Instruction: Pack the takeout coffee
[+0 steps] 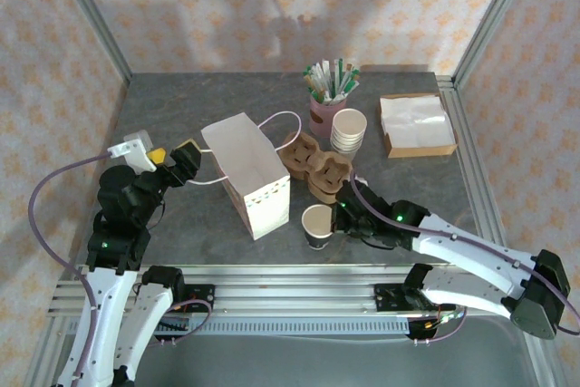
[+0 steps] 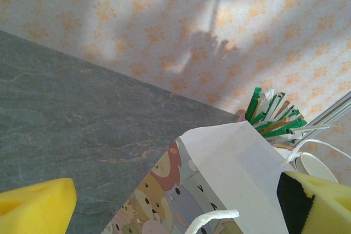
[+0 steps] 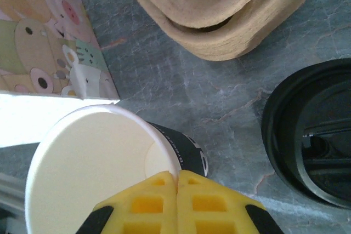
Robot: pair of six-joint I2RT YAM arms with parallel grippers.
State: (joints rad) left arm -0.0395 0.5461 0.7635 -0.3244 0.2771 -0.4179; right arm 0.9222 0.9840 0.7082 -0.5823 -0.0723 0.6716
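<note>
I see left gripper (image 1: 172, 159) open wide beside the bag (image 1: 245, 169) | right gripper (image 3: 176, 179) squeezed shut at the open cup's (image 3: 88, 173) rim, table's front edge.

The tabletop (image 1: 181, 124) is grey with pale marbled veins. The walls (image 1: 272, 6) are cream with an orange flower pattern. The bag (image 1: 249, 174) is white, with pastel cartoon animals printed on one side. Just right of it, the carriers (image 1: 313, 165) are brown. The near cup (image 1: 317, 222) is cream inside and black outside; the lid (image 3: 310, 135) is black. The far cup stack (image 1: 349, 130) is cream, beside a pink pot (image 1: 322, 117) of green-and-white sticks (image 1: 331, 79). At far right, white napkins (image 1: 412, 115) lie in a brown tray (image 1: 421, 149). The left jaws carry yellow pads (image 2: 33, 206), one with a black end; the right jaws' pads (image 3: 148, 204) are yellow too.
</note>
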